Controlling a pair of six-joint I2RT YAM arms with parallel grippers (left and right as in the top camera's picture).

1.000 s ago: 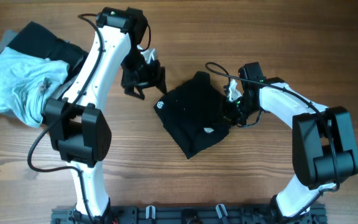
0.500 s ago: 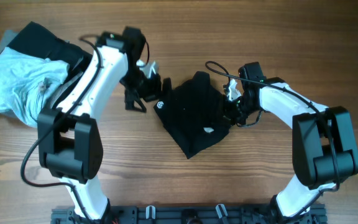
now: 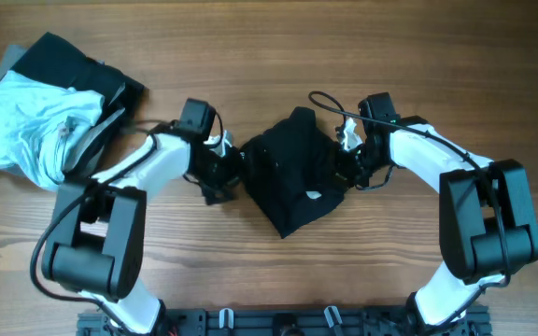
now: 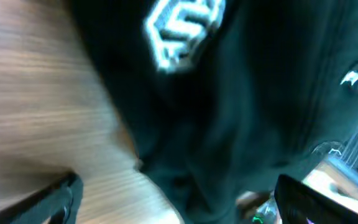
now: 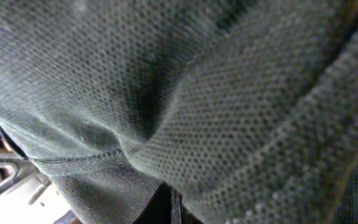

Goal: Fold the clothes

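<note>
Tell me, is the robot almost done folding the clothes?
Not nearly. The black garment lies in a small bundle, so it looks partly folded. It is being worked on now: the left tool is at one edge and the right tool at the opposite edge. The pile of light blue, grey and black clothes is crumpled and not yet folded.

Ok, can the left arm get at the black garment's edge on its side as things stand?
Probably yes. The left gripper sits open right at the black garment's edge, with nothing between them, and its wrist view shows the fabric directly ahead.
</note>
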